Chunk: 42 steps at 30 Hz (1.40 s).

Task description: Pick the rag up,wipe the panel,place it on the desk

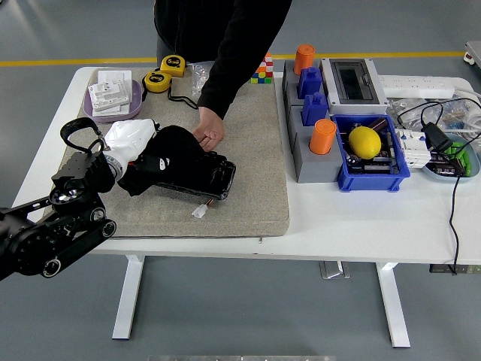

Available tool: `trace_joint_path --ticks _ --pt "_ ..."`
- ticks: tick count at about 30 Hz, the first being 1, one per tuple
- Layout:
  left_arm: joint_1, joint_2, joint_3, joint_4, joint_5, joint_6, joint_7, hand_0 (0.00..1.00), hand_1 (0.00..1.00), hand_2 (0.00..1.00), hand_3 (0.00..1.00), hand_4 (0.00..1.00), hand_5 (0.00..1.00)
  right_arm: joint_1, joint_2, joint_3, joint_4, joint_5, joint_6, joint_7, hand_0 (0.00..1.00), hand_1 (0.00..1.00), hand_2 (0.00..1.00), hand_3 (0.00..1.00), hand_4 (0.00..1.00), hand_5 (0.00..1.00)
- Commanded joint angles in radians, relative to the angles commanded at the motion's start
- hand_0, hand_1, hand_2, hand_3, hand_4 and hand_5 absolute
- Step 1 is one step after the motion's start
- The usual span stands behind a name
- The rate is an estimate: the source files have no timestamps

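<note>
rag [161,154]: black cloth, lying bunched on the left end of the panel, left half of the tabletop, on the grey mat.
panel [203,177]: dark flat plate with a small white connector at its near edge; right part is showing bare, left part is sitting under the rag.
left hand [129,143]: white-gloved, pressing into the rag's left side; fingers are buried in the cloth, looks like it is gripping it, exact curl is hard to tell.
rag vs hand: rag is touching the glove and spilling to its right, toward the table centre.
person's hand [208,135]: reaching from the far edge, resting at the panel's far edge just right of the rag, seemingly steadying it.
right arm: not showing.
step (judged): wiping stroke, rag sitting toward the left end of the panel.
risk 1: panel is sliding with the rag if the person lets go, since nothing else is pinning it.
risk 2: rag is snagging the connector wire and dragging it.
risk 3: robot hand and person's hand are working near each other; contact is possible.
mat [248,203]: grey felt covering the left-centre of the tabletop.
</note>
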Motion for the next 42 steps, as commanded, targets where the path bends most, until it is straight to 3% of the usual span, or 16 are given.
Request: trace_joint_path --ticks 27,34,42 --pt "0.034 0.035 -0.073 0.047 0.023 0.009 -0.011 0.232 0.158 0.312 0.559 0.546 0.052 -0.003 0.000 -0.005 0.000 0.006 0.002 -0.003 0.748 0.705 0.703 0.609 0.998 0.527" --pt "0.033 0.030 -0.057 0.042 0.023 0.011 -0.011 0.232 0.158 0.311 0.560 0.547 0.052 -0.002 0.001 0.002 0.000 0.002 0.002 -0.004 0.748 0.706 0.703 0.611 0.998 0.528" --pt "0.027 0.011 -0.011 -0.004 0.025 0.011 -0.002 0.230 0.158 0.310 0.559 0.547 0.050 -0.001 0.000 0.007 0.000 -0.001 0.002 -0.005 0.749 0.706 0.703 0.612 0.998 0.533"
